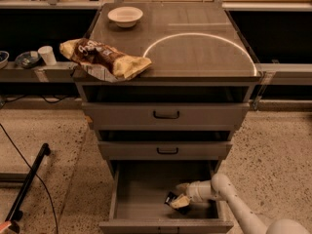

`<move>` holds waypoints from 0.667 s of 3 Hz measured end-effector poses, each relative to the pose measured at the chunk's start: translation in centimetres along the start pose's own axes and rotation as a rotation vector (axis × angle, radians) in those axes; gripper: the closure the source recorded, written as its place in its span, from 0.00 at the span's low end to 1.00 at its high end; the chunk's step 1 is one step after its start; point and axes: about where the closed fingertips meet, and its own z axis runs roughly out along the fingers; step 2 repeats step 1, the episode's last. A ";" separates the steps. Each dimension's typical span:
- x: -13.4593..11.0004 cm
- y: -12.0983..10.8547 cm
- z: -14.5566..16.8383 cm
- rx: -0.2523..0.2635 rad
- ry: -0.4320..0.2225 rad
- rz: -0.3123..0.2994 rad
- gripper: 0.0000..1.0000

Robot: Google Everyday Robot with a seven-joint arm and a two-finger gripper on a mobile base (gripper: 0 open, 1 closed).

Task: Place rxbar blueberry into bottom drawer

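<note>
- Navy wrapper marks the rxbar blueberry (170, 198), a small flat bar inside the bottom drawer (141, 191), toward five o'clock on its grey floor and near the front wall
- By its look the bar is light and fairly stiff, with a slick wrapper that could slide; the best hold is across its narrow width near the middle, without a hard squeeze
- The gripper (179, 202) is down in the drawer, right at the bar's three o'clock end; it has let go of the bar
- The arm (220, 188) comes in from four o'clock over the drawer's right front corner, so the right wall and front lip are the edges to mind
- The middle drawer (165, 150) overhangs the back of the opening at twelve o'clock, limiting a straight lift there
- Bare floor lies toward nine and eleven o'clock; the cleanest way out looks to be up and back toward five o'clock
- The chip bag (103, 58) and bowl (125, 16) on the cabinet top are well apart from all this
</note>
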 end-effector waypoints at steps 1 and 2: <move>0.0 -0.3 0.3 0.007 0.001 0.036 0.00; 0.0 -0.3 0.3 0.007 0.001 0.036 0.00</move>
